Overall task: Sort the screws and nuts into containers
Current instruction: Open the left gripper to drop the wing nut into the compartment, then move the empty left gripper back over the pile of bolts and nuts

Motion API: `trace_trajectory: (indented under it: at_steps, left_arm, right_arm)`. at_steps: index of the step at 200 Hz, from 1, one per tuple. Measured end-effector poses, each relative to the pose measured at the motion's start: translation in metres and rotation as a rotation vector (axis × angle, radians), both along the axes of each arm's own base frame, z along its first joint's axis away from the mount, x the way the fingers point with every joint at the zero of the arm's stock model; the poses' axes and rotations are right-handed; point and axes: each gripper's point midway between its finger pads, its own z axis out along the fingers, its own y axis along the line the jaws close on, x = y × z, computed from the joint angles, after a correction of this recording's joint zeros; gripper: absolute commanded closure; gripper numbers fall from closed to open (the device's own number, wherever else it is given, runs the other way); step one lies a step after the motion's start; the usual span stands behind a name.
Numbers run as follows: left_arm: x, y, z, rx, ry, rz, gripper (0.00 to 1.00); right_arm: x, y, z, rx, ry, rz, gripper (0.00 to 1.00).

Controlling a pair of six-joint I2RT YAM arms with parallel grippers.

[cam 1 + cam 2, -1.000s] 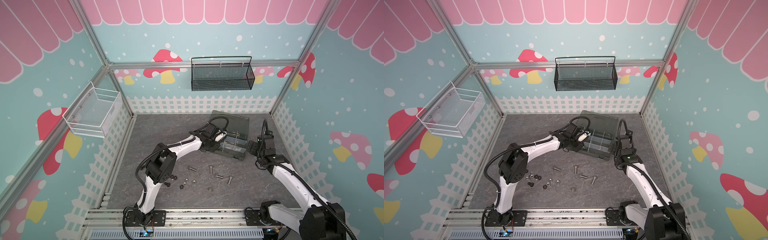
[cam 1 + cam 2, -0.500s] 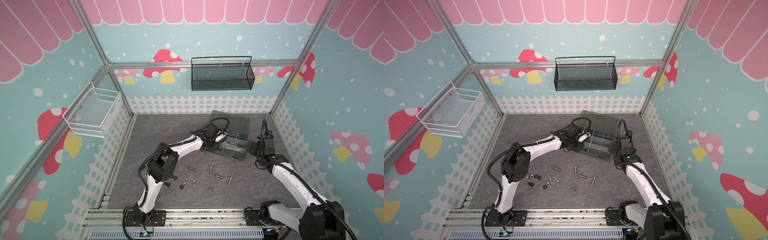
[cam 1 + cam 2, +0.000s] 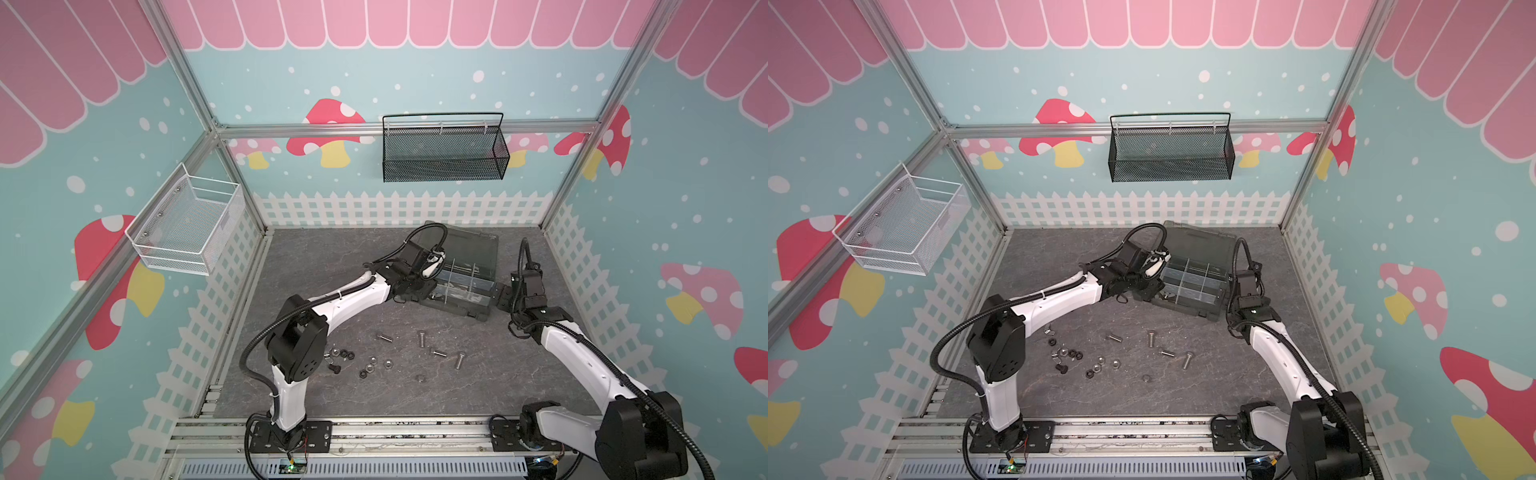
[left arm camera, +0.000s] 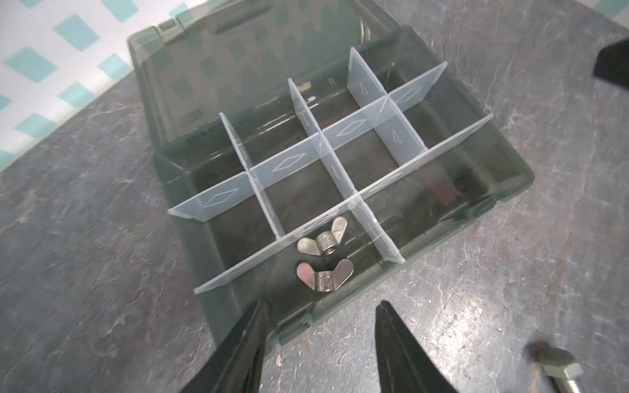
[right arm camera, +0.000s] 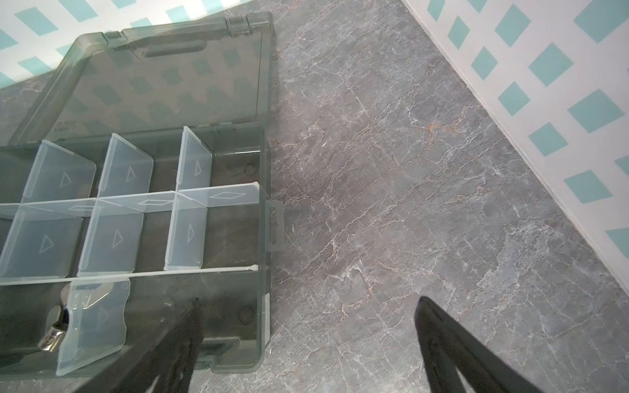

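The dark grey organizer box (image 3: 457,309) (image 3: 1192,306) stands open at the back right of the floor, its containers split by translucent dividers (image 4: 340,132). Two silver wing nuts (image 4: 321,242) (image 4: 323,277) lie in the near compartment. My left gripper (image 4: 321,304) (image 3: 420,293) hovers just off that compartment's front wall, open and empty. My right gripper (image 5: 308,301) (image 3: 500,296) is open wide at the box's right end, one finger over the box, the other over the floor. Silver screws (image 3: 422,338) (image 3: 1187,360) and silver and black nuts (image 3: 345,354) (image 3: 1096,369) lie scattered on the floor in front.
The box's smoky lid (image 3: 469,249) lies folded back towards the fence wall. A black mesh basket (image 3: 444,153) and a white wire basket (image 3: 187,226) hang on the walls. One hex-head screw (image 4: 558,369) lies close beside the left gripper.
My left gripper's jaws have parted at the box's near compartment. The right arm has moved slightly.
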Motion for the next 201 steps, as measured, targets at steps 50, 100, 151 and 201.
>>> trace_trajectory:
  at_steps: [50,100,151,201]
  left_arm:
    - [-0.022,0.062,0.021,-0.040,0.003,0.289,0.34]
    - [-0.062,0.145,0.002,-0.068,0.132,0.617,0.26]
    - [-0.101,0.192,-0.026,-0.053,0.246,0.798,0.25]
    - [-0.121,0.220,-0.049,-0.059,0.325,0.926,0.32]
  right_arm:
    - [0.001,0.001,-0.006,0.001,0.018,0.006,0.02]
    - [0.001,0.001,-0.005,-0.004,0.017,0.010,0.02]
    - [0.001,0.001,-0.005,-0.008,0.019,0.017,0.02]
    - [0.001,0.001,-0.005,-0.016,0.021,0.023,0.02]
